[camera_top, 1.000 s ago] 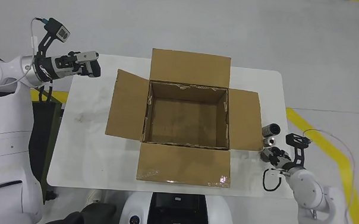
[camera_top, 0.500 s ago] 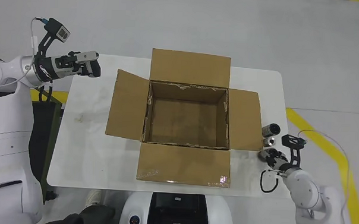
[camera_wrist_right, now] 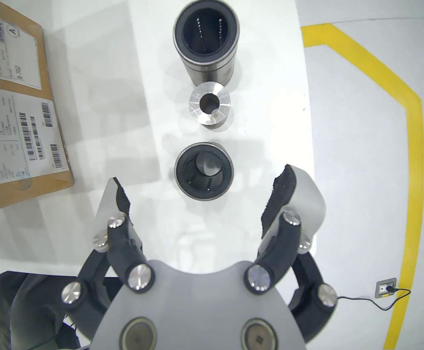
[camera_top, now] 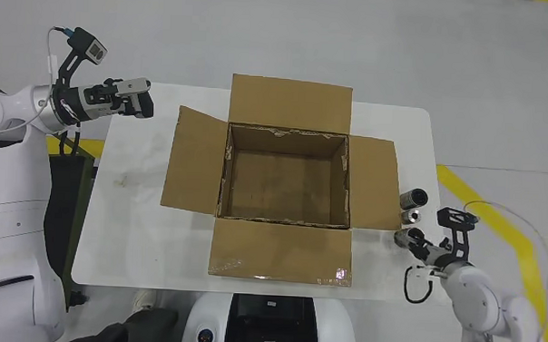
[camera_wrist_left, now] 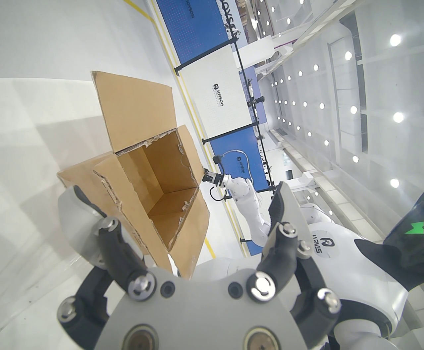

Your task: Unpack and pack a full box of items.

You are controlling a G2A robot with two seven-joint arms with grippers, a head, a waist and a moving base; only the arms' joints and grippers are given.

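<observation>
Box: cardboard box (camera_top: 280, 248) sits mid-frame in the top view, all four flaps folded out. You can see bare floor inside, nothing in it.
Parts: three pcs stand in a row on the table (camera_top: 128, 202) along its right edge, just beside the box's right flap. Tall linear bearing (camera_wrist_right: 206, 49) is uppermost in the top view, steel bushing (camera_wrist_right: 209, 106) in the middle, short linear bearing (camera_wrist_right: 203, 170) lowest. All are upright, bores up, close but apart.
R gripper: R gripper (camera_wrist_right: 200, 175) is at the lower right of the top view, fingers spread wide and holding nothing. The short bearing is just ahead of the tips, not touched.
L gripper: L gripper (camera_wrist_left: 175, 192) hangs off the table's upper-left corner in the top view, fingers apart and empty, well clear of the box.
Progress: my read is that the unpack leg looks done, w/ the box emptied and pcs laid out. The pack leg is not begun, so you have all three pcs left to go back in.
Change vs 1 s ago: R arm has slid toward the lower right of the top view, and its gripper has backed off the short bearing a little. Box, the other pcs and L arm are unchanged.
</observation>
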